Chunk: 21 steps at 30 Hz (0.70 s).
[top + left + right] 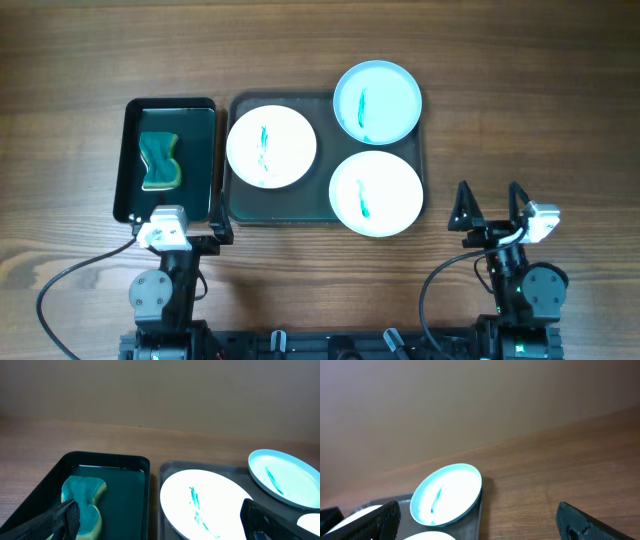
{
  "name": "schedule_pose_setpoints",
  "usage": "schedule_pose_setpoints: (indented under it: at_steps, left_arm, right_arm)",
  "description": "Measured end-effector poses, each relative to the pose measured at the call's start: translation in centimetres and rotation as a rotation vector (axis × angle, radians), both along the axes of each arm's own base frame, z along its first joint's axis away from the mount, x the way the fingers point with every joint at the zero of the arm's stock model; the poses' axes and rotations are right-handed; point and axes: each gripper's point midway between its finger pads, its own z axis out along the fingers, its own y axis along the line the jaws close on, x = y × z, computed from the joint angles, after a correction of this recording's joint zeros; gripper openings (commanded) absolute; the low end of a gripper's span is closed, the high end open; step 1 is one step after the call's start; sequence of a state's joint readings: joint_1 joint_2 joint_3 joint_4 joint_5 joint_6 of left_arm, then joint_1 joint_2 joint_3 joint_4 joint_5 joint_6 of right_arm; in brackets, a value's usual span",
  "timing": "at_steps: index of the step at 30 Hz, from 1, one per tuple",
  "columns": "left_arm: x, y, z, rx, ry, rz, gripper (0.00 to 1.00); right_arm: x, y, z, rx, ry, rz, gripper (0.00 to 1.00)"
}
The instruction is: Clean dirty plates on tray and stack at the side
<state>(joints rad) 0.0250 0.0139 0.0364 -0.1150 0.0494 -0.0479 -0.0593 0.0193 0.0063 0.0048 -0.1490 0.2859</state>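
Overhead view: the left end effector point(178, 222) and right end effector point(489, 198) are sitting wide open and empty, while two plates point(377, 100) are overhanging the tray point(280, 206) rim, likely tipping if pressed.

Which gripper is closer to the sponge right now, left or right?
Left. The left gripper sits at the near edge of the small black tray, just short of the sponge. The right gripper is far off, beyond the large tray.
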Motion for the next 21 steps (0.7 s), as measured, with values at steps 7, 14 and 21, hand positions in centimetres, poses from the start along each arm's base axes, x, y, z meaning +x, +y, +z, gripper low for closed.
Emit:
schedule_pose_setpoints:
  at_steps: [7, 14, 21]
  left_arm:
    - [0.0, -0.01, -0.02, 0.0, 0.001, -0.001, 1.0]
    - [0.0, -0.01, -0.03, 0.0, 0.001, -0.001, 1.0]
    - [0.0, -0.01, -0.03, 0.0, 0.001, -0.001, 1.0]
  right_arm:
    - [0.0, 0.87, -0.53, -0.106, 0.011, 0.053, 1.0]
    - [0.02, 0.9, -0.58, -0.193, 0.005, 0.057, 1.0]
    - [0.06, 0.9, -0.76, -0.237, 0.007, 0.059, 1.0]
